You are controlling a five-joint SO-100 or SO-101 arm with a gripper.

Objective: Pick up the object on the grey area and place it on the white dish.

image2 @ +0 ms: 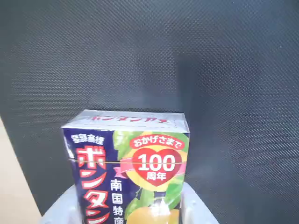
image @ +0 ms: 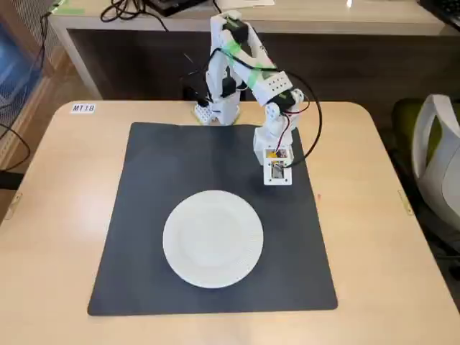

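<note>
**Printed box clamped in the pincer above the dark mat**

Navy, green and yellow print covers the small box (image2: 128,172), which fills the lower middle of the wrist view. Pale grey gripper parts show at the bottom edge on both its sides, right against its walls, so the gripper (image2: 128,217) is pinching the box between its two fingers, parted only by the box's width. The fingertips themselves are cut off by the frame edge.

The box's front face carries large red lettering down the left half on a dark navy ground, white characters beside it, and a red heart with "100" in white set in a yellow circle over green leaves and a yellow fruit. A pink ribbon band runs behind the heart. The narrow top flap is pale with red lettering.

In the fixed view the white arm reaches from its base at the mat's far edge out to the right, and the gripper (image: 277,175) points downward over the grey mat (image: 158,187), in its upper right part. A small patch of yellow and red, the box (image: 277,154), shows inside the gripper. Whether the box touches the mat cannot be told.

The white plate (image: 213,238) lies on the mat, lower and left of the gripper, apart from it. The mat rests on a light wooden table (image: 57,215).
</note>
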